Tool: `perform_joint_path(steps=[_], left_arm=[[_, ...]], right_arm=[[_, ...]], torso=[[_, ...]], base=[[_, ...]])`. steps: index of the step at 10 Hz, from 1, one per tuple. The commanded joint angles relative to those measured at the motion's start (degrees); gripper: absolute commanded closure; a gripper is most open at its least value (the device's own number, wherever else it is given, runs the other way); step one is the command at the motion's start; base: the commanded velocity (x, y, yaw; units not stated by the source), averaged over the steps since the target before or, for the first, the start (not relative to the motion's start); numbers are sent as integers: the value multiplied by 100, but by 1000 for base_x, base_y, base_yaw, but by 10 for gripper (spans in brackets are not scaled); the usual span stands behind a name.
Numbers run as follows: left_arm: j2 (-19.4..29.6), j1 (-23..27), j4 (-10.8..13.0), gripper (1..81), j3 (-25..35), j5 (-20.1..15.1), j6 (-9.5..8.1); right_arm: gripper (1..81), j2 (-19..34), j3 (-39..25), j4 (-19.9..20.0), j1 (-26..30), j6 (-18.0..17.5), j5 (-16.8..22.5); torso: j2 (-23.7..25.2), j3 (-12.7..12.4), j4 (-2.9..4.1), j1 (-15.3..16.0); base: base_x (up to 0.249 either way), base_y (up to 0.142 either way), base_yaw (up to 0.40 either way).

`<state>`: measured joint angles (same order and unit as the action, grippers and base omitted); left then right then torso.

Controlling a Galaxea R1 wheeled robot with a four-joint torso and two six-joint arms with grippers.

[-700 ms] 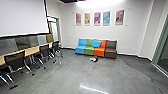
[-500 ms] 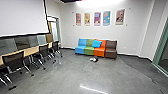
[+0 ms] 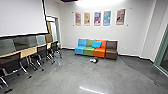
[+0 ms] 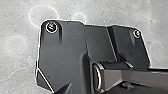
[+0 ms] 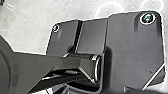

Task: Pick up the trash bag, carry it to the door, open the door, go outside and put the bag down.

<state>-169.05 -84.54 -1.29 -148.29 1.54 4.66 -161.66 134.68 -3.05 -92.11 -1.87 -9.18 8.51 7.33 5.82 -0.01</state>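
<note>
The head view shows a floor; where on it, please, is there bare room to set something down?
Open floor spreads before the sofa, right of the chairs, and between the sofa and the green frame. It is crowded along the table; a small black-and-white thing lies near the sofa.

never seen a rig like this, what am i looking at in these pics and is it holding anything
This is a wheeled robot with two arms. The head view comes from a camera high on it, looking forward and down into a room. Dark chairs stand along a long table, and a multicoloured sofa sits by the far wall. On the floor before it lies something small, black and white, too unclear to name. The other two views come from the wrists; the wide dark plate there is the robot's own body. I can't tell whether either end effector holds anything.
</note>
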Motion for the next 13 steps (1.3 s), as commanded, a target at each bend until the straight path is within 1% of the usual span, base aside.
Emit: perform_joint_path(steps=[1,13], left_arm=[[2,346,15,10,19,-250,35],[-42,363,6,10,19,-242,35]], right_arm=[[10,79,-110,-38,276,20,250],[10,105,-154,-38,294,37,250]], torso=[[0,0,0,1],[0,0,0,1]], base=[[189,0,0],[195,0,0]])
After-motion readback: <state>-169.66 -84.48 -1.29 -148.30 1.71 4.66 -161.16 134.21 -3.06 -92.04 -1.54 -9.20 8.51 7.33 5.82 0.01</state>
